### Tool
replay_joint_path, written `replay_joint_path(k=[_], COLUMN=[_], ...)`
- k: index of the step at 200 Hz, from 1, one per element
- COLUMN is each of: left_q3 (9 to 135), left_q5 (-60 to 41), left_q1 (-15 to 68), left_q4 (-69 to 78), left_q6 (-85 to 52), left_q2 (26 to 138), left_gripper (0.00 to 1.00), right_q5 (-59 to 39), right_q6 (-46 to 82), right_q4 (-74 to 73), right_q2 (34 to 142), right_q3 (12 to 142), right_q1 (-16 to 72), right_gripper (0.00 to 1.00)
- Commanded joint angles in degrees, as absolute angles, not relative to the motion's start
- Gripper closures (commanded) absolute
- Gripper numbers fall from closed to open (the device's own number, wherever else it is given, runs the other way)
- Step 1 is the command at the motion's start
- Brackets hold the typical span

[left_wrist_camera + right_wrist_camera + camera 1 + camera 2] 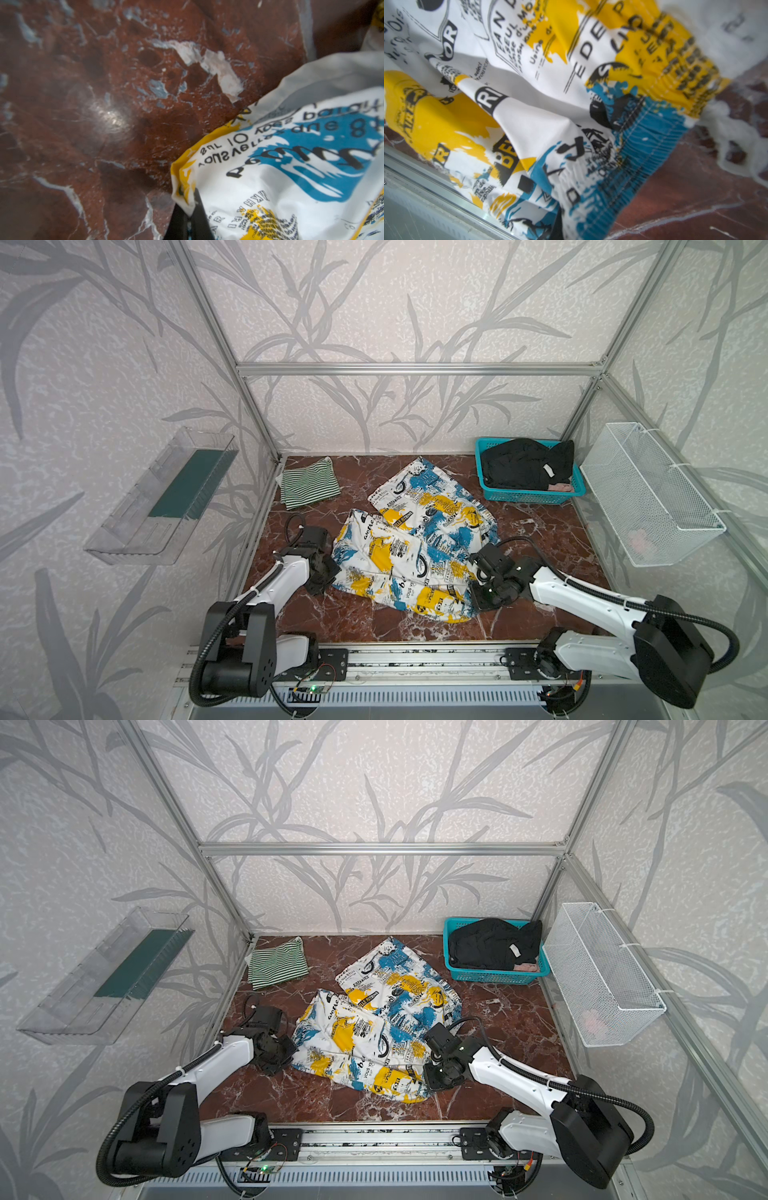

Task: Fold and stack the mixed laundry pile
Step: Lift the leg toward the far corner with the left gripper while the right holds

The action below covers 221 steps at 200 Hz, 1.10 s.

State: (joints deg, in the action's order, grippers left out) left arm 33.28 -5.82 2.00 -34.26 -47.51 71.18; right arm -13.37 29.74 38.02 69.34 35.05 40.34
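The white garment with blue, yellow and black print (415, 539) (374, 1027) lies crumpled across the middle of the red marble table. My left gripper (328, 572) (286, 1052) is at its left edge. In the left wrist view the left gripper (188, 216) is shut on a yellow-edged fold of the printed garment (280, 166). My right gripper (478, 589) (432, 1073) is at its right edge. There the right gripper (559, 224) is shut on the gathered blue waistband (633, 166). A green-and-white striped garment (309, 483) lies folded at the back left.
A teal lattice basket (528, 498) at the back right holds a black garment (523, 464) and a small pinkish one (561, 487). A white wire mesh basket (648, 493) hangs on the right wall. A clear plastic shelf (162, 497) is on the left wall.
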Motion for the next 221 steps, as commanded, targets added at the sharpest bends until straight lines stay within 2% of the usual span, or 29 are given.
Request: replay_joint_path(k=[1, 39, 64, 106, 133, 186, 221], left_q3=[36.2, 42.8, 48.1, 53.3, 55.8, 63.5, 74.1], left_q5=[-1.0, 4.5, 5.6, 4.6, 3.7, 2.2, -0.8], left_q1=[1.1, -1.2, -3.4, -4.9, -5.4, -5.6, -5.6], left_q4=[-40.5, -48.6, -53.8, -56.9, -57.8, -58.1, -57.6], left_q6=[-47.7, -45.4, -41.9, -37.9, -36.8, -32.6, -30.4], left_q2=[66.2, 55.6, 53.1, 52.0, 52.1, 53.5, 58.2], left_gripper=[1.0, 1.0, 1.0, 1.0, 1.0, 1.0, 1.0], right_q5=[-15.8, -19.7, -21.7, -27.8, -28.0, -33.4, -32.2], right_q6=[28.7, 28.2, 26.5, 25.3, 25.8, 24.5, 26.3], right_q4=[43.2, 46.5, 48.2, 45.9, 45.1, 45.2, 45.2], right_q2=[67.7, 67.2, 69.4, 75.4, 77.5, 77.8, 73.7], right_q3=[34.7, 36.4, 38.6, 40.4, 41.9, 44.6, 46.6], right_q1=[40.4, 42.0, 43.3, 48.1, 50.5, 53.0, 53.3], right_gripper=[1.0, 1.0, 1.0, 1.0, 1.0, 1.0, 1.0])
